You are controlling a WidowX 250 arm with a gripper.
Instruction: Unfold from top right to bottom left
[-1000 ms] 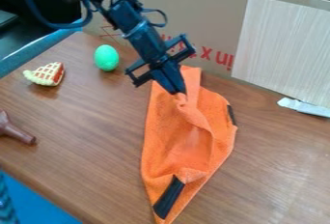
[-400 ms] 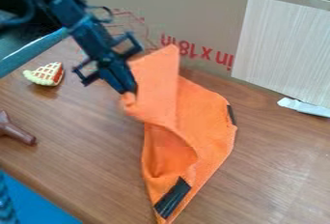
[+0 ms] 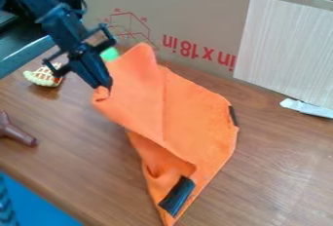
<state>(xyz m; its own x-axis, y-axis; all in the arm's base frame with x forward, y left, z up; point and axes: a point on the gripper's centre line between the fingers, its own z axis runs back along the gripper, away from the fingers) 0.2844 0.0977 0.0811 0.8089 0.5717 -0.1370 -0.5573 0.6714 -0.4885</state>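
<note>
My gripper (image 3: pixel 102 86) is at the left of centre, shut on the left edge of the orange cloth (image 3: pixel 189 115). From there the held part slopes up off the table to a peak near the cardboard, while the right side of the cloth lies on the wood. A fold runs down the middle toward the lower tip. One black patch shows near that lower tip and another dark strip on the right edge.
Behind stands a cardboard box (image 3: pixel 195 20). A green egg (image 3: pixel 109 54) and a toy pie slice (image 3: pixel 44 76) are near the arm. A brown object (image 3: pixel 16 131) lies at the left edge, and a white strip (image 3: pixel 307 108) at the right.
My gripper has moved left and slightly up with the cloth's edge. The cloth has spread wider to the left, and its raised part now partly covers the green egg.
</note>
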